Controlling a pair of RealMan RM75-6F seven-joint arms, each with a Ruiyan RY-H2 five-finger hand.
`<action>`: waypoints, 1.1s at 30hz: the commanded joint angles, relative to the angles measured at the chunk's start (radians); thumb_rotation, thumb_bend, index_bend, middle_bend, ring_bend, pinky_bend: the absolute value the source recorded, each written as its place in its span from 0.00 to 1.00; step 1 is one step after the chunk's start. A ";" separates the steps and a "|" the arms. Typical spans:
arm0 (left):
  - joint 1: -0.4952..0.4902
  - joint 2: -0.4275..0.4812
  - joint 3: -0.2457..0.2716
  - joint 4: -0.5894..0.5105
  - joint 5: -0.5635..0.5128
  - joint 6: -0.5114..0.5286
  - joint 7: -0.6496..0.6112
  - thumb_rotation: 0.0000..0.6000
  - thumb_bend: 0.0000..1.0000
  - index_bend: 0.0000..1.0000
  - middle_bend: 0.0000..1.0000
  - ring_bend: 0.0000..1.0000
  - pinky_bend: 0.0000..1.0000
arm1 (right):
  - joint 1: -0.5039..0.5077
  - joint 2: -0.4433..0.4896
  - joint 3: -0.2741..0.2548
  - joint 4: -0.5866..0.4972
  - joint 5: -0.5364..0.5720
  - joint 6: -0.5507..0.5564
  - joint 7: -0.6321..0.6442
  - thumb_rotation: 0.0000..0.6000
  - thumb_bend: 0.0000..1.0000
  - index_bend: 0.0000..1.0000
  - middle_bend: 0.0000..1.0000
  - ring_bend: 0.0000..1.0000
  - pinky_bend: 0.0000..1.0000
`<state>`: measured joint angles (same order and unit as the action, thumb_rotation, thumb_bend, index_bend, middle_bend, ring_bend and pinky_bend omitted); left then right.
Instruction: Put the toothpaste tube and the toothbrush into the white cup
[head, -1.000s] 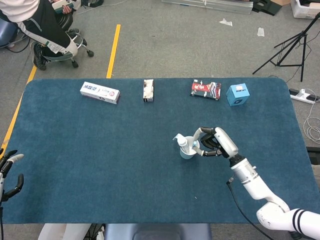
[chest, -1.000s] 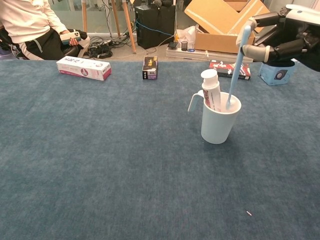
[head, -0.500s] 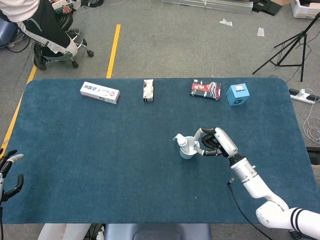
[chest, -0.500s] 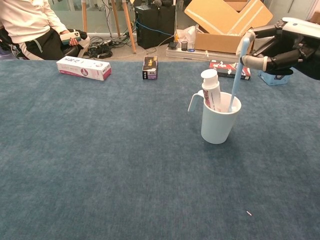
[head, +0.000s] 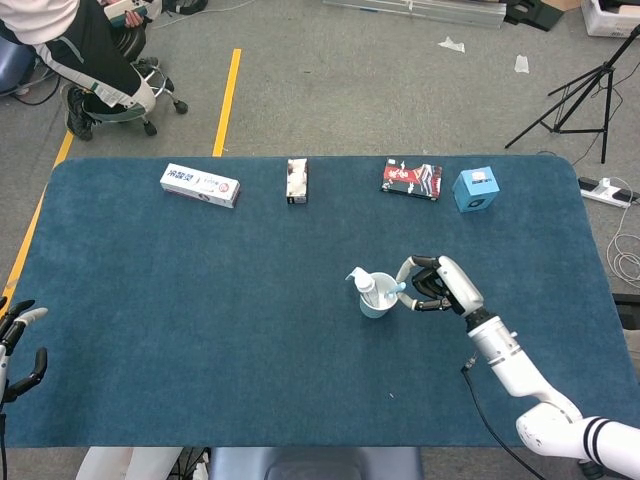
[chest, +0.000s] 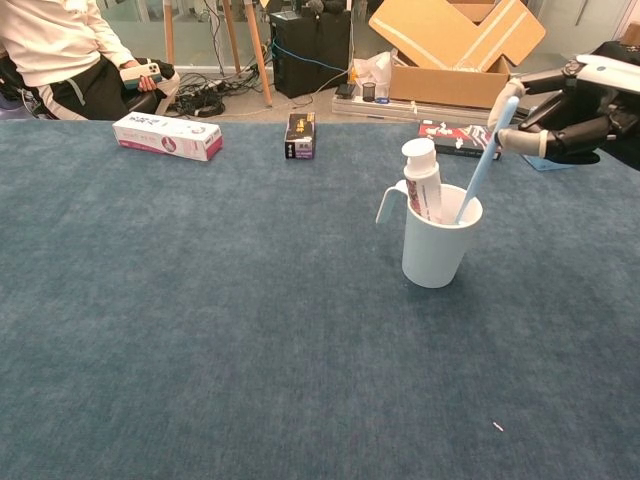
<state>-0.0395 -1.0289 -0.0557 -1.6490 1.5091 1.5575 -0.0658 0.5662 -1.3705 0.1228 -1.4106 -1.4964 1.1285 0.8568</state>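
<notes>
Right hand is seen just right of the white cup, its fingers held near the top of the toothbrush; whether the brush is pinched or already let go cannot be told from either view. Left hand is seen at the table's near left edge, fingers apart, nothing held. On the blue table the cup is stood upright near the middle, well apart from the boxes along the far edge. Inside the cup the toothpaste tube is stood cap-up against the left wall, and the toothbrush is leaned rightward with its lower end in the cup. The brush is judged light, stiff and smooth, best taken by its upper handle; the tube is judged soft-bodied, best gripped near the cap. The cup is judged light and easily tipped by a sideways nudge.
</notes>
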 joint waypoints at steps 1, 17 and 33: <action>0.000 0.000 0.000 0.001 -0.001 -0.001 0.000 1.00 0.50 0.22 0.17 0.03 0.03 | -0.001 0.001 -0.001 0.001 -0.001 0.000 0.001 1.00 0.19 0.61 1.00 1.00 1.00; 0.000 -0.002 0.000 0.001 -0.002 -0.002 0.006 1.00 0.50 0.22 0.17 0.03 0.03 | -0.015 0.008 -0.003 0.014 -0.001 0.005 0.018 1.00 0.15 0.61 1.00 1.00 1.00; -0.004 -0.010 -0.001 0.005 -0.009 -0.010 0.023 1.00 0.50 0.22 0.17 0.03 0.03 | -0.076 0.102 -0.008 -0.095 -0.069 0.144 -0.051 1.00 0.12 0.58 1.00 1.00 1.00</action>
<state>-0.0434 -1.0385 -0.0566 -1.6446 1.5005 1.5478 -0.0438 0.5015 -1.2847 0.1168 -1.4866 -1.5506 1.2521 0.8251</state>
